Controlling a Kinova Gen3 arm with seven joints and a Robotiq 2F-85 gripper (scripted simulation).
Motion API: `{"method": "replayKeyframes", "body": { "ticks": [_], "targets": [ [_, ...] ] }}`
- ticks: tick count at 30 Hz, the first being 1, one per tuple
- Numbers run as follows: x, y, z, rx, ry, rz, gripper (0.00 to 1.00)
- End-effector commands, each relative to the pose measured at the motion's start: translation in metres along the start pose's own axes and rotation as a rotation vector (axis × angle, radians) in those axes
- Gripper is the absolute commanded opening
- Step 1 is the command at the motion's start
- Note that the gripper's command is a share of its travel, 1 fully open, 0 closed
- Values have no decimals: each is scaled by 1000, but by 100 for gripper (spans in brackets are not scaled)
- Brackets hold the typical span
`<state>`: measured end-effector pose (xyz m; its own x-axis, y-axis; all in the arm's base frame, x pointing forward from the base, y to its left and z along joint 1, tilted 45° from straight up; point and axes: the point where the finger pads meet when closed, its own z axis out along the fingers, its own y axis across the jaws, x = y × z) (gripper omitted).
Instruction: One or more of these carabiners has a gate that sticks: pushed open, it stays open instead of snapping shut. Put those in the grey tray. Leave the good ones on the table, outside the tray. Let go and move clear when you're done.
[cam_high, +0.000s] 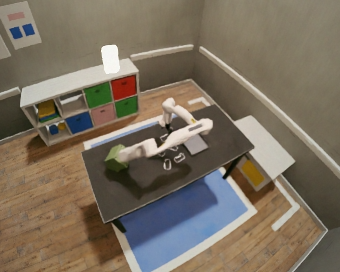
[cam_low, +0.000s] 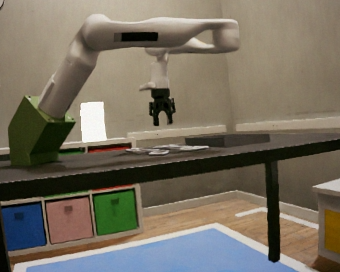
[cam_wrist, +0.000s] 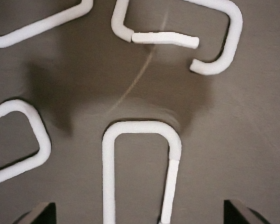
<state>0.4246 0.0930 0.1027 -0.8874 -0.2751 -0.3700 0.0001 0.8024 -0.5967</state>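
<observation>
So, biggest stuff first: there's a blue rug with a white border (cam_high: 190, 225) (cam_low: 165, 255) on the wood floor, and a long dark table (cam_high: 105, 190) (cam_low: 100, 175) (cam_wrist: 240, 125) stands over part of it. A white cubby shelf (cam_high: 75, 82) (cam_low: 140, 220) with coloured bins is along the wall, and a low white cabinet (cam_high: 265, 140) (cam_low: 327, 187) sits past the other end of the table.

The Kinova arm (cam_high: 180, 137) (cam_low: 160, 30) reaches out from its angled green base (cam_high: 116, 159) (cam_low: 37, 137) on the table. The grey tray (cam_high: 196, 145) (cam_low: 227, 140) is on the tabletop too, partly hidden by the arm from above.

The gripper (cam_high: 169, 128) (cam_low: 163, 123) (cam_wrist: 140, 212) points down, well above the table, fingers spread wide with nothing between them.

The pale carabiners all lie outside the tray, in a loose bunch near it. In the wrist view, the upper-right carabiner (cam_wrist: 235, 35) has its gate (cam_wrist: 165, 38) angled inward, free end apart from the hook, so that one's open. The lower-middle carabiner (cam_wrist: 108, 175) has its gate (cam_wrist: 170, 185) down the right side; its bottom is cut off, so I can't tell if it's fully shut. Two more poke in at the left, gates out of sight.
</observation>
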Motion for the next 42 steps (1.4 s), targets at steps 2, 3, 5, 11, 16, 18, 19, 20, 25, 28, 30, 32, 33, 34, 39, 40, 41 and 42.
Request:
{"method": "replayKeyframes", "body": {
  "ticks": [2, 3, 5, 11, 16, 18, 19, 20, 25, 28, 30, 32, 33, 34, 39, 40, 41, 42],
  "targets": [
    [0, 0, 0, -1, 0, 0, 100],
    [0, 0, 0, -1, 0, 0, 100],
    [0, 0, 0, -1, 0, 0, 100],
    [1, -53, -1, 0, -2, 122, 100],
    [1, -53, -1, 0, -2, 122, 100],
    [1, -53, -1, 0, -2, 122, 100],
    [1, -53, -1, 0, -2, 122, 100],
    [1, -53, -1, 0, -2, 122, 100],
    [1, -53, -1, 0, -2, 122, 100],
    [7, -105, -2, 4, -9, 234, 100],
    [7, -105, -2, 4, -9, 234, 100],
    [7, -105, -2, 4, -9, 234, 100],
    [7, -105, -2, 4, -9, 234, 100],
    [7, -105, -2, 4, -9, 234, 100],
    [7, -105, -2, 4, -9, 234, 100],
    [7, -105, -2, 4, -9, 234, 100],
    [7, -105, -2, 4, -9, 234, 100],
    [7, -105, -2, 4, -9, 234, 100]
  ]
}}
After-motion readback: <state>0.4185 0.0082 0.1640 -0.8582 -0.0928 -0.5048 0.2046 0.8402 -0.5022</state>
